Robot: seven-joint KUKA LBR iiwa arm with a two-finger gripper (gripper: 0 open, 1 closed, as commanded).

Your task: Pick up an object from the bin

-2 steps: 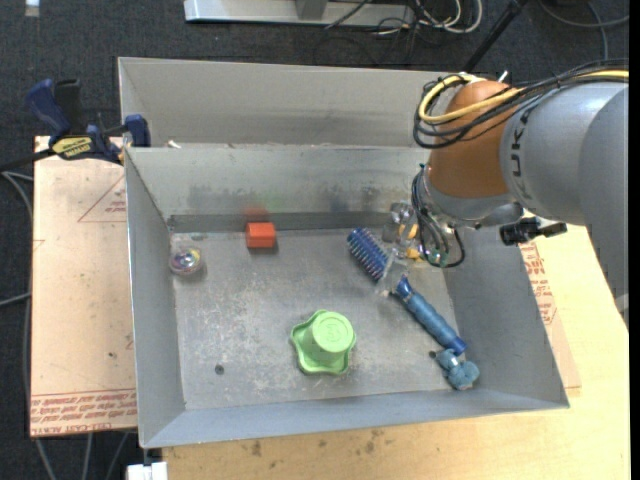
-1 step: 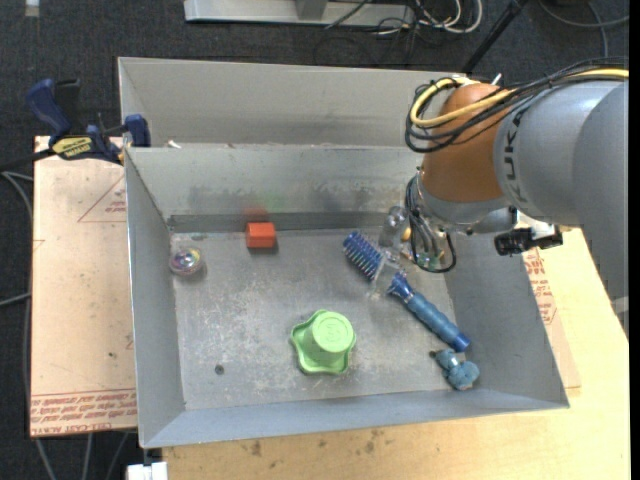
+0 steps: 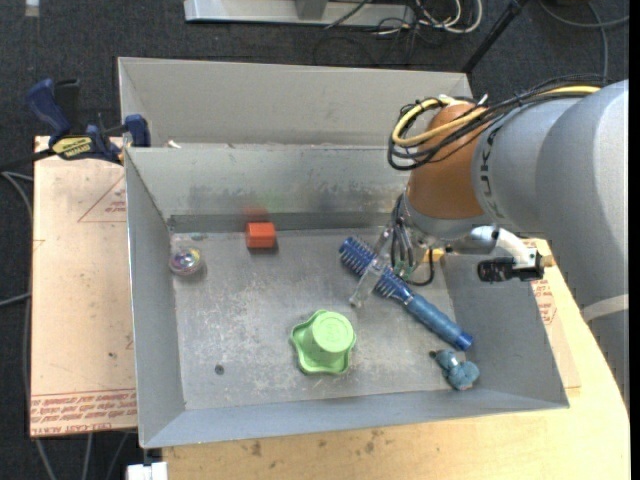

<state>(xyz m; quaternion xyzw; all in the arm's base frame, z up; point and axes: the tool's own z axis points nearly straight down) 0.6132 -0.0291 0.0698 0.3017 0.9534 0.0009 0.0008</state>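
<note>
My gripper hangs low in the right half of the bin, directly on the neck of a blue brush. The brush lies slanted, with its bristle head to the upper left of the gripper and its handle running down to the right. A green flower-shaped cup lies upside down to the lower left of the gripper, apart from it. Just past the end of the brush handle, by the bin's front right corner, sits a small blue-grey piece.
An orange-red block lies by the back wall, and a small clear ball sits at the back left. The arm with its orange cover and cables reaches in over the bin's right side.
</note>
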